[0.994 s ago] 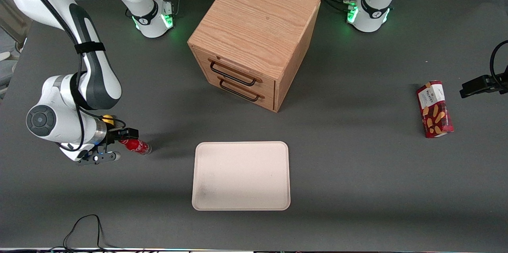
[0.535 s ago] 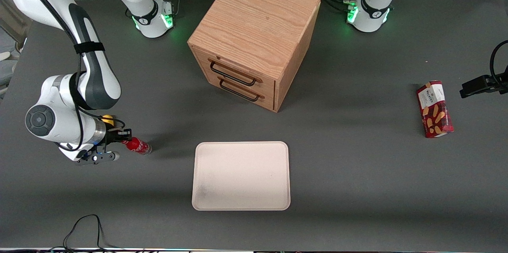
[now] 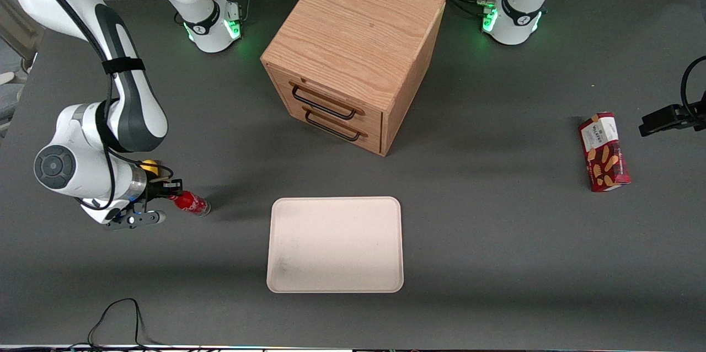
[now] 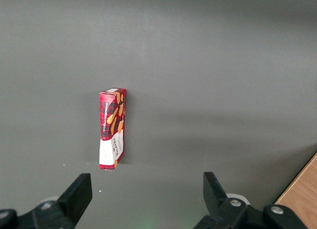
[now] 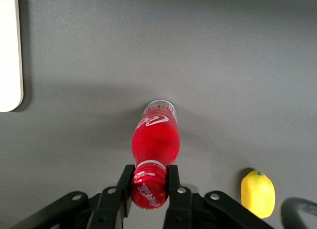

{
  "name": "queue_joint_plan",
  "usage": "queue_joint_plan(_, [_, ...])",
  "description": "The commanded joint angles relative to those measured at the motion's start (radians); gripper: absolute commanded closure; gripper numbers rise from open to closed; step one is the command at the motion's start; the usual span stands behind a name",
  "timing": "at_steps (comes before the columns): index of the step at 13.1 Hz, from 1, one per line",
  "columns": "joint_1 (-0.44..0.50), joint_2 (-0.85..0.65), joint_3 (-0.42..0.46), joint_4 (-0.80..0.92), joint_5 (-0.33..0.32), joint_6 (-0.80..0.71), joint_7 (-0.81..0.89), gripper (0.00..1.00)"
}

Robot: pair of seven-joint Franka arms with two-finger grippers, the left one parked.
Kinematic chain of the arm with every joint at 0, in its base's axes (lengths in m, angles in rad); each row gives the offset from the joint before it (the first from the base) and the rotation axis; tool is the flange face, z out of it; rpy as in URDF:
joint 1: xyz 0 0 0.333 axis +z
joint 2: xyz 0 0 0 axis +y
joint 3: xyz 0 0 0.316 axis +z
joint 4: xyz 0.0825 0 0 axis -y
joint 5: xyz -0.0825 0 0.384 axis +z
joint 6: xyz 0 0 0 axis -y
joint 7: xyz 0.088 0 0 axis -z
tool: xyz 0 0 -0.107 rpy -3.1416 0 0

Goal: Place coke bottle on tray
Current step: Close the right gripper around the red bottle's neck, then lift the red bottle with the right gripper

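Note:
The coke bottle (image 3: 190, 202) is small and red with white script and a clear base. It stands on the table toward the working arm's end, beside the tray (image 3: 335, 244), a flat cream-beige rectangle with a low rim. My gripper (image 3: 172, 194) is shut on the bottle's red cap. In the right wrist view the two black fingers (image 5: 126, 182) press both sides of the cap of the bottle (image 5: 154, 140), whose clear base points away from the camera. A strip of the tray's edge (image 5: 10, 55) shows there too.
A yellow lemon-like ball (image 3: 149, 166) lies close by the gripper, farther from the front camera; it also shows in the right wrist view (image 5: 257, 194). A wooden drawer cabinet (image 3: 353, 54) stands mid-table. A dark red biscuit box (image 3: 603, 151) lies toward the parked arm's end.
The gripper's fingers have closed onto the bottle's cap and the wrist has shifted slightly. The bottle stays in about the same spot.

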Motion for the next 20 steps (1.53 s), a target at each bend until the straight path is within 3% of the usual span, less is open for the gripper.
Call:
queue_joint_plan(1, [0.007,-0.050,-0.011,0.071,0.009,-0.153,0.001,1.00])
queue_joint_plan(10, [-0.007,-0.028,-0.015,0.559,0.005,-0.718,0.003,1.00])
queue_joint_plan(16, [0.007,0.090,0.011,0.757,0.009,-0.780,0.142,1.00])
queue_joint_plan(20, [0.012,0.257,0.149,0.860,0.007,-0.645,0.405,1.00])
